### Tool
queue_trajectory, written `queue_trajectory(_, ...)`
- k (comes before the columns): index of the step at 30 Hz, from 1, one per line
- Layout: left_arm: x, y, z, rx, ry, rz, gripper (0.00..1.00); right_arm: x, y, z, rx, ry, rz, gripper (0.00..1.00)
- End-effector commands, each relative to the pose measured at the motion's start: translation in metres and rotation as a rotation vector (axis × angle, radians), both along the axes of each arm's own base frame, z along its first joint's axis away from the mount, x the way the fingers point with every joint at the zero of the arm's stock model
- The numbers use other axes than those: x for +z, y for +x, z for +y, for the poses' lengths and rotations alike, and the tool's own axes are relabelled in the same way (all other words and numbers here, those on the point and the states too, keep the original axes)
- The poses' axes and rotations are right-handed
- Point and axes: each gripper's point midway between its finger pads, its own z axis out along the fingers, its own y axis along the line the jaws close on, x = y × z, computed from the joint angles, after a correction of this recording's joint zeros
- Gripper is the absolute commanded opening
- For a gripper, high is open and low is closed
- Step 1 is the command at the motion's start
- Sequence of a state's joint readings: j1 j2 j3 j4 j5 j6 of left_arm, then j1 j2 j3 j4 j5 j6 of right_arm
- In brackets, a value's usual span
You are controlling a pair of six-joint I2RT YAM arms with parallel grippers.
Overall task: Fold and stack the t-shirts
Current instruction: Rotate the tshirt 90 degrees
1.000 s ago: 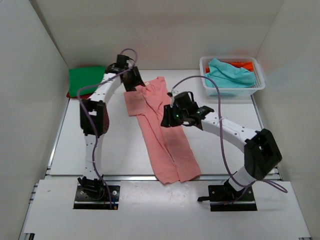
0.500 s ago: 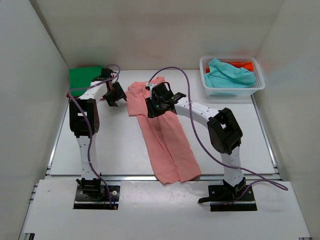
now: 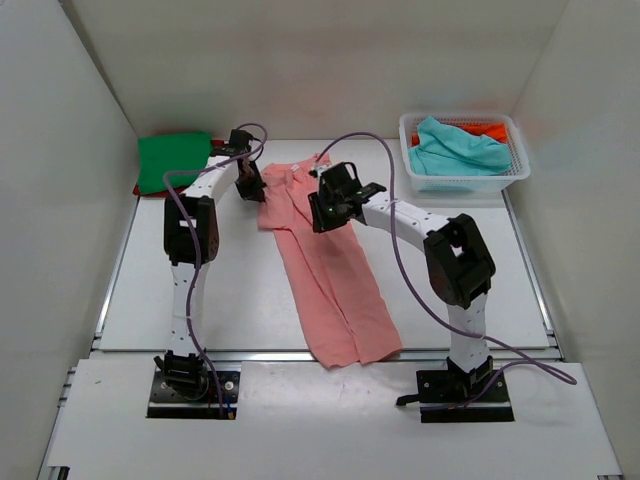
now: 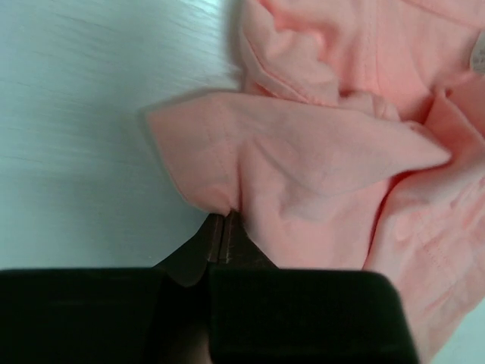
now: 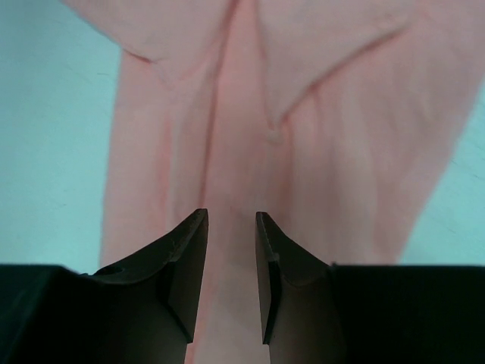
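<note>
The salmon-pink t-shirt [image 3: 335, 275] lies lengthwise down the middle of the table, its collar end at the back. My left gripper [image 3: 252, 186] is at the shirt's left sleeve, shut on the sleeve's hem [image 4: 216, 199]; its jaws [image 4: 222, 221] meet with the cloth pinched at the tips. Just right of it, my right gripper [image 3: 322, 210] hovers over the upper chest of the shirt [image 5: 250, 114]. That gripper [image 5: 231, 221] is open, with only flat cloth below the gap. A folded green t-shirt [image 3: 172, 160] rests on a red one [image 3: 140, 188] at the back left.
A white lattice basket [image 3: 515, 166] at the back right holds a teal t-shirt [image 3: 455, 148] and an orange one [image 3: 490, 128]. White walls close in both sides and the back. The shirt's bottom hem [image 3: 355, 352] reaches the table's front edge.
My left gripper has moved right from the bare table to the shirt's left sleeve and shut on it. The right gripper has shifted slightly right over the chest, still open.
</note>
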State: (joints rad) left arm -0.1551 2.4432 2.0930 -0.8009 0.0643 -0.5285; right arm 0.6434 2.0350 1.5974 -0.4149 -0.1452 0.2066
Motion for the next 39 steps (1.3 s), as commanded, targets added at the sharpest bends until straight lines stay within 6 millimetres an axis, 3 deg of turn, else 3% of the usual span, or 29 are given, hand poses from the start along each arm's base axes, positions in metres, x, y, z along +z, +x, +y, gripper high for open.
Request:
queue_trajectory(1,-0.006,-0.027,-0.002,-0.028,0.055,0.086,0.0,0.046,0.011,-0.02,-0.055,0.047,-0.103,0.29)
queue_trajectory(2,-0.003,-0.027,-0.001,-0.027,0.048,0.079,0.0,0.046,0.018,-0.028,-0.077,0.05,-0.109,0.29)
queue_trajectory(8,0.048,-0.012,-0.01,0.016,-0.05,-0.028,0.01,0.039,0.005,-0.054,-0.12,0.048,-0.084,0.29)
queue_trajectory(12,0.068,0.0,-0.02,0.028,-0.132,-0.068,0.06,0.033,0.002,-0.069,-0.138,0.041,-0.075,0.3)
queue_trajectory(18,0.088,0.007,-0.042,0.014,-0.206,-0.104,0.07,0.033,-0.001,-0.077,-0.147,0.042,-0.073,0.3)
queue_trajectory(29,0.129,0.022,-0.058,0.052,-0.333,-0.179,0.06,0.031,0.002,-0.085,-0.154,0.038,-0.067,0.29)
queue_trajectory(34,0.135,0.023,-0.053,0.062,-0.334,-0.172,0.11,0.032,0.005,-0.088,-0.157,0.036,-0.07,0.3)
queue_trajectory(38,0.125,0.018,-0.045,0.063,-0.316,-0.148,0.19,0.033,0.006,-0.091,-0.163,0.038,-0.072,0.29)
queue_trajectory(39,0.116,0.016,-0.044,0.058,-0.308,-0.131,0.17,0.031,0.005,-0.091,-0.159,0.037,-0.066,0.3)
